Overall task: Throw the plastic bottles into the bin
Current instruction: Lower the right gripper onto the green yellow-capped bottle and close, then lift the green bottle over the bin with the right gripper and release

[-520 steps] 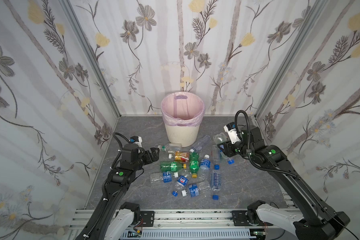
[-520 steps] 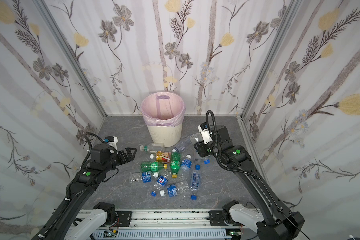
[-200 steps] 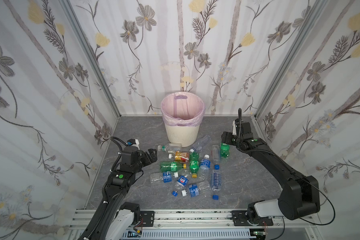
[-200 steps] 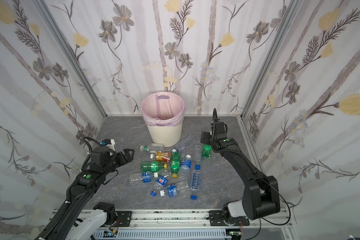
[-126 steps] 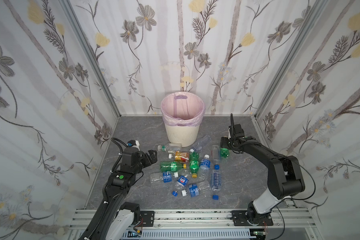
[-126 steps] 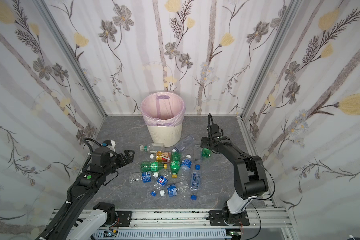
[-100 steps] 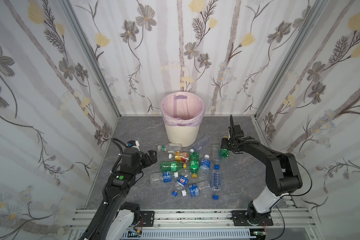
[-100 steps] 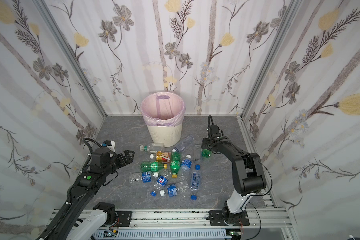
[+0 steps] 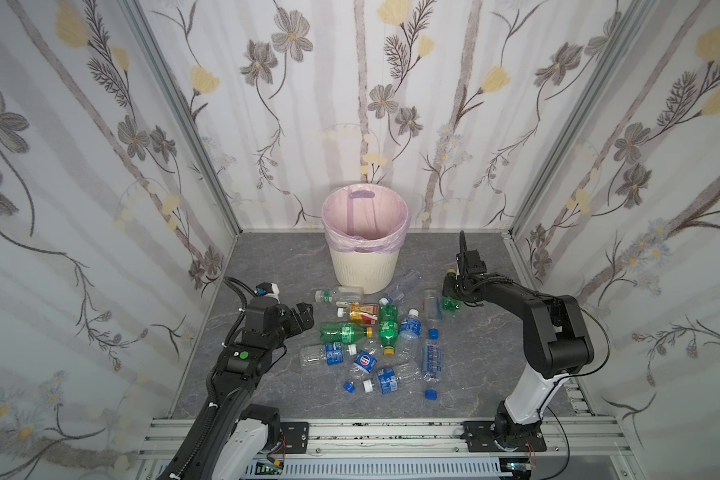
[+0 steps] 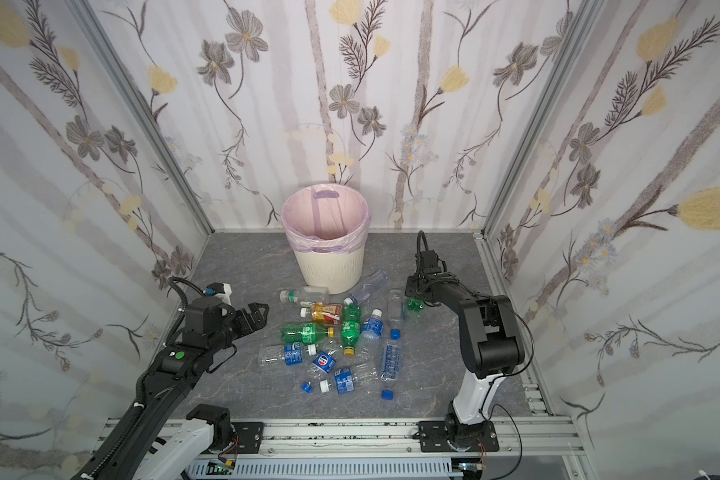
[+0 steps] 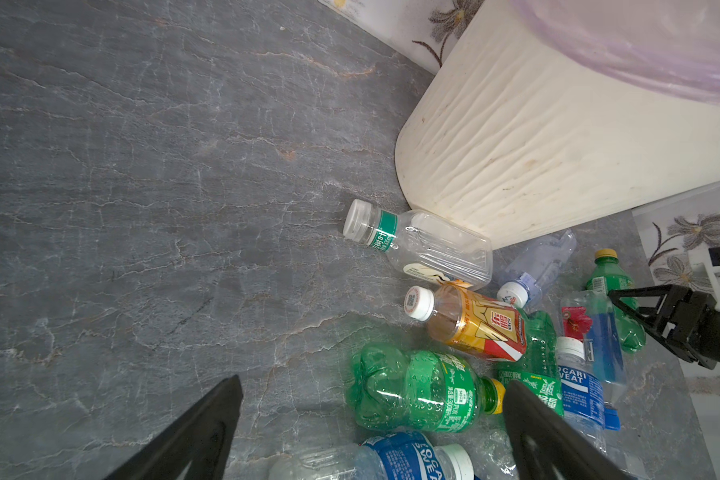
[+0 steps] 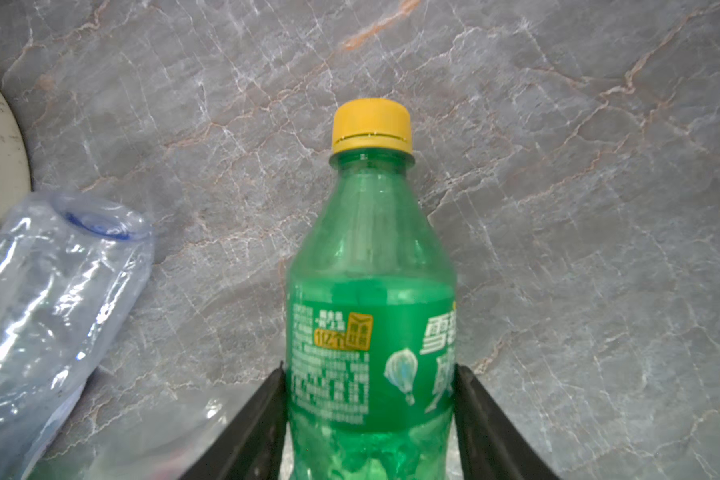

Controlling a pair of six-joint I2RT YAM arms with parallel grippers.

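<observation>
Right gripper (image 12: 371, 374) clamped on a green bottle (image 12: 371, 291) with a yellow cap.
Its fingers press both sides of the label; the green bottle lies on the grey marbled tabletop (image 9: 474, 353), right of the bottle pile (image 9: 371, 332), near the lined bin (image 9: 364, 266). The left gripper (image 9: 304, 318) hangs wide open at the pile's left edge. Floral wallpaper (image 9: 350, 104) surrounds the cell.

A round cream-white ribbed bin (image 9: 364, 270) with a pale pink liner stands upright and open. More than 10 small plastic bottles (image 9: 408, 328), clear, blue-labelled, green and 1 orange-red, lie on their sides just in front of it. 1 green bottle (image 12: 371, 332) with a yellow cap lies at the cluster's right edge.
</observation>
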